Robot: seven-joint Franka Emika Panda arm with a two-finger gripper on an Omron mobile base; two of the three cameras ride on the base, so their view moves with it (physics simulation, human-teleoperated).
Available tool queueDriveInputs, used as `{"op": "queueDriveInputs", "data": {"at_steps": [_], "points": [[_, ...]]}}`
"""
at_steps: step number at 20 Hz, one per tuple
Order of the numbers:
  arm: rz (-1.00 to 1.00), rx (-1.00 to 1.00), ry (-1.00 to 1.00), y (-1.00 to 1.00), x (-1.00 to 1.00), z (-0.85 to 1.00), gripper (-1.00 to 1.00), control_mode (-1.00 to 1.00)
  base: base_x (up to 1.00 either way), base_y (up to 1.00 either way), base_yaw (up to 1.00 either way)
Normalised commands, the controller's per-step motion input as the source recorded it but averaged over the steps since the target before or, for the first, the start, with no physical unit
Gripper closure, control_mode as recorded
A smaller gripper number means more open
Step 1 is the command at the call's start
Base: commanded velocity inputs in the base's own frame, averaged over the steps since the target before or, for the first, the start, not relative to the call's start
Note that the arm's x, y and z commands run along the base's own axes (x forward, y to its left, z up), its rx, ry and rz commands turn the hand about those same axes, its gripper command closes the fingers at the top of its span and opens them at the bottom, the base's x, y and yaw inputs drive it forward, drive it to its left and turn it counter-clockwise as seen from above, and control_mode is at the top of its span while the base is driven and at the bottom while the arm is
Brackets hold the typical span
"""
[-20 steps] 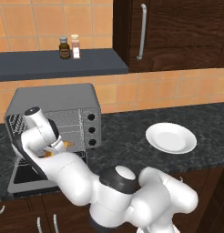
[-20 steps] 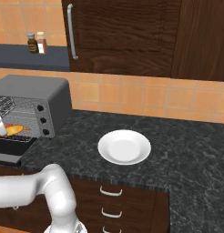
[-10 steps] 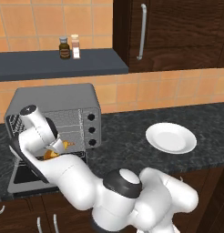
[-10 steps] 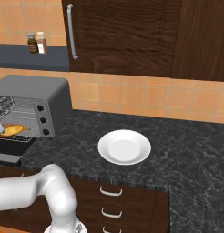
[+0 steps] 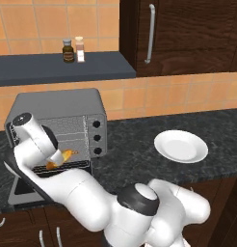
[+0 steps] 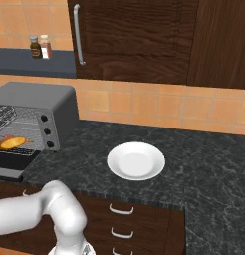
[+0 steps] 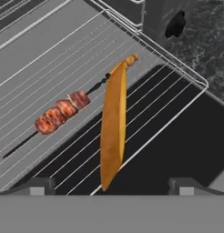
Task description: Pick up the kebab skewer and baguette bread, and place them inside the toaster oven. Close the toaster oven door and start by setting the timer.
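The baguette bread (image 7: 113, 127) and kebab skewer (image 7: 59, 113) are lying side by side on the wire rack (image 7: 145, 91) of the toaster oven (image 5: 62, 116). The gripper (image 7: 111, 184) is hovering over them, jaws spread and empty. Closing the toaster oven door (image 5: 21, 185) likely comes next.

One toaster oven (image 5: 58, 128) at 9 o'clock on the counter (image 5: 139, 154), with three black knobs (image 5: 97, 138) on its side panel and one open door (image 5: 21, 185). One wire rack (image 7: 63, 82), carrying one baguette (image 7: 113, 127) and one kebab skewer (image 7: 59, 113), side by side. One white plate (image 6: 136, 161) at 3 o'clock of the oven. Two small bottles (image 5: 73, 49) at 12 o'clock on one dark shelf (image 5: 62, 67). One cabinet handle (image 6: 78, 35). Three drawer pulls (image 6: 119, 230) at 6 o'clock.
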Motion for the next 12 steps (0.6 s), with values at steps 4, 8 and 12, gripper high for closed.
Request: {"op": "queueDriveInputs", "data": {"at_steps": [4, 8, 12], "points": [[0.0, 0.06, -0.01, -0.02, -0.66, -0.01, -1.0, -1.0, 0.0, 0.0, 0.0], [0.0, 0.1, 0.0, 0.0, -0.81, -0.01, -1.0, -1.0, 0.0, 0.0, 0.0], [0.0, 0.04, 0.06, -0.27, -0.51, -0.26, -1.0, -1.0, 0.0, 0.0, 0.0]]}}
